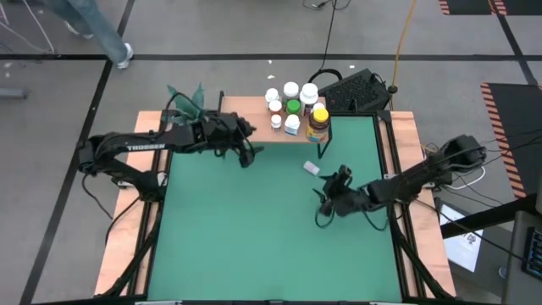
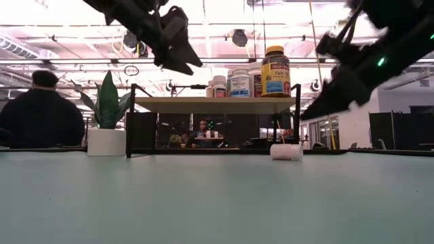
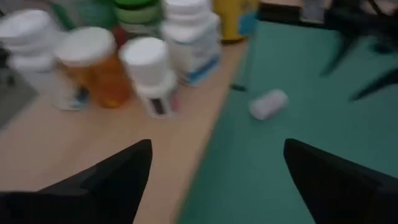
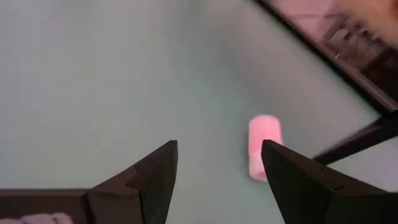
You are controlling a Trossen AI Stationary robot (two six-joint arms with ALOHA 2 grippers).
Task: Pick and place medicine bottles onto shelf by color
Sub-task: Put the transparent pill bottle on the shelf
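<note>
The shelf (image 1: 254,119) stands at the table's far edge. Several medicine bottles (image 1: 292,106) are grouped upright on its right end: white ones, an orange one (image 3: 93,65), a green one and an amber one with a yellow cap (image 2: 275,71). One small white bottle (image 4: 265,146) lies on its side on the green table (image 1: 311,168), just in front of the shelf. My left gripper (image 3: 214,174) hovers open above the shelf's near edge (image 1: 248,155), left of the group. My right gripper (image 4: 219,149) hangs open above the table (image 1: 332,188), nearer than the lying bottle.
A potted plant (image 2: 107,122) stands by the shelf's left end. A black keyboard (image 1: 356,89) lies off the table's right side. Wooden rails (image 1: 131,229) run along both table sides. A person (image 2: 41,115) sits behind the table. The shelf's left half (image 3: 74,143) is bare wood.
</note>
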